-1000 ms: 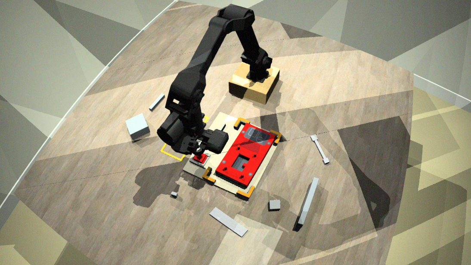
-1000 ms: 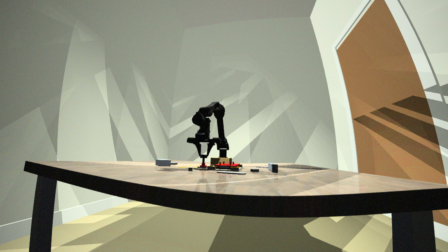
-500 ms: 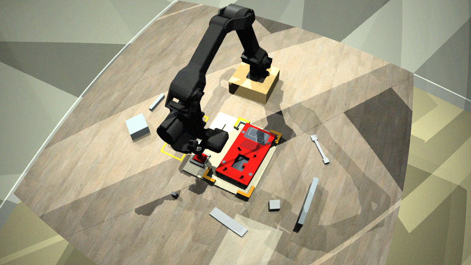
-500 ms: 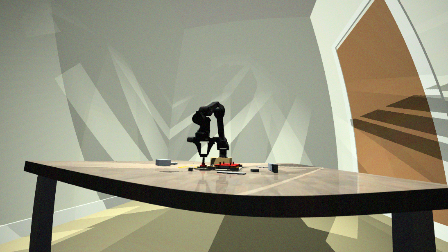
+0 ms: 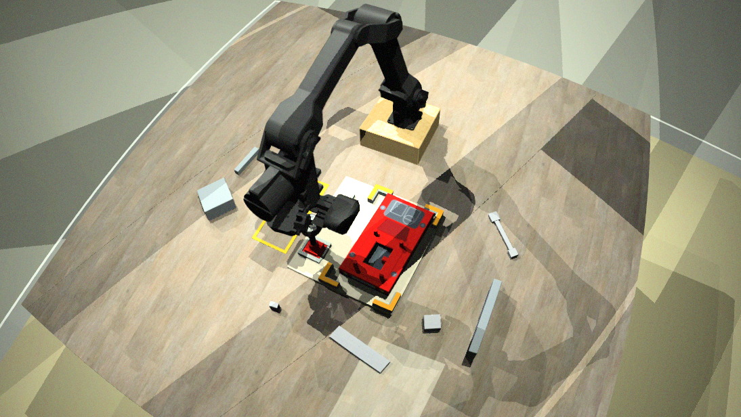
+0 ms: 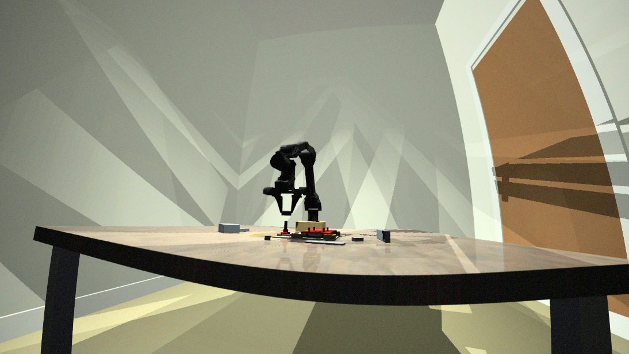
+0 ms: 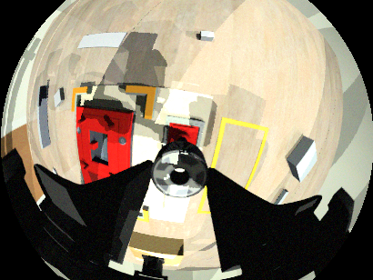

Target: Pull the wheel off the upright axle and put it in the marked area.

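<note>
Wheel [image 7: 179,173], grey with a dark hub, is pinched between the jaws of the gripper [image 6: 285,212] and is held in the air above the upright black axle [image 6: 285,225]. The axle stands on a small red base [image 5: 314,249] beside the large red plate [image 5: 385,243]. The yellow-outlined marked area [image 7: 235,162] lies just beside the base.

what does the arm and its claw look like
The arm is matte black throughout, built of chunky, boxy links with rounded joint housings, and it stands on a tan block base. The claw has two flat black fingers that taper toward the tips. No cables, labels or markings show.
</note>
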Available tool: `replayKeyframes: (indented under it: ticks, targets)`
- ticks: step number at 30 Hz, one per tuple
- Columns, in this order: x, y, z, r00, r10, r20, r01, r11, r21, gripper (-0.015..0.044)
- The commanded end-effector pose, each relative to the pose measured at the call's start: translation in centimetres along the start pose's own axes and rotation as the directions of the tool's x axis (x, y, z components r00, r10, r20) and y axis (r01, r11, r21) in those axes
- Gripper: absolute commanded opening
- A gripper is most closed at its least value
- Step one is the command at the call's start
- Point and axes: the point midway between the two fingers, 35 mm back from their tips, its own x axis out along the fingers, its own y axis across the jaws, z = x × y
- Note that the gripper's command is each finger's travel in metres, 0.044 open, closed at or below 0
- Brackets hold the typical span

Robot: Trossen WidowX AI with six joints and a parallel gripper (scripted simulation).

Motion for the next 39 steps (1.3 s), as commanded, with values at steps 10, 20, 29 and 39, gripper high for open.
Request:
replayKeyframes:
  ticks: [10, 20, 29, 39]
  targets:
    - [-1.2, -1.9, -0.9, 1.000, -0.003, 0.006, 0.003, 1.000, 0.001, 0.0000]
    - [-1.5, -5.1, -2.8, 1.000, -0.006, 0.006, 0.006, 1.000, 0.002, 0.0000]
    - [-1.7, -7.7, -4.7, 1.000, -0.009, 0.006, 0.009, 1.000, 0.003, 0.0000]
    - [-1.6, -9.4, -6.2, 1.000, -0.012, 0.005, 0.012, 1.000, 0.004, 0.0000]
